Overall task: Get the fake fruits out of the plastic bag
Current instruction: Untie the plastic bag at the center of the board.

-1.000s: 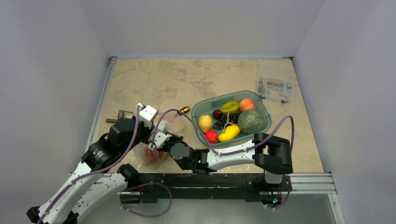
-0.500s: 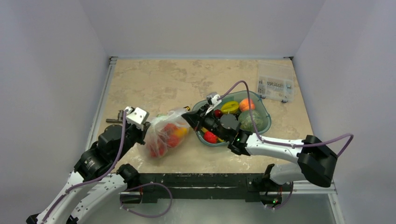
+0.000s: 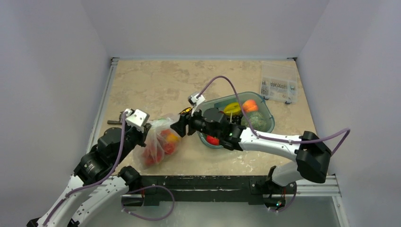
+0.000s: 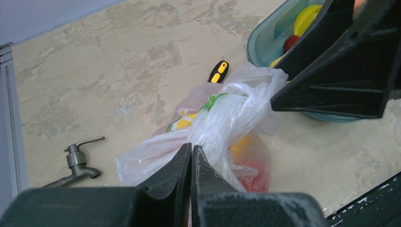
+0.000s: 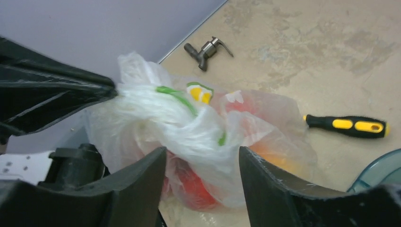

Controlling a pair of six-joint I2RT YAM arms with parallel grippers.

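1. Swinging toward 9 o'clock, the right claw point(image 5: 202, 153) now straddles the neck of the bag point(image 5: 189, 127), fingers apart.
2. Meanwhile the left claw point(image 4: 191, 150) stays clamped on the bag, at 8 o'clock on the surface point(image 3: 156, 80).
3. With the fruits point(image 3: 160, 144) still inside, pulling the bag open looks next.

Light is soft and even, coming from overhead, and the shadows on the table point(image 3: 156, 80) are faint. The top view is crisp. In my wrist views the left gripper point(image 4: 191, 150) and right gripper point(image 5: 202, 153) loom black and slightly blurred toward six o'clock. The plastic bag point(image 4: 231, 111) glints white.
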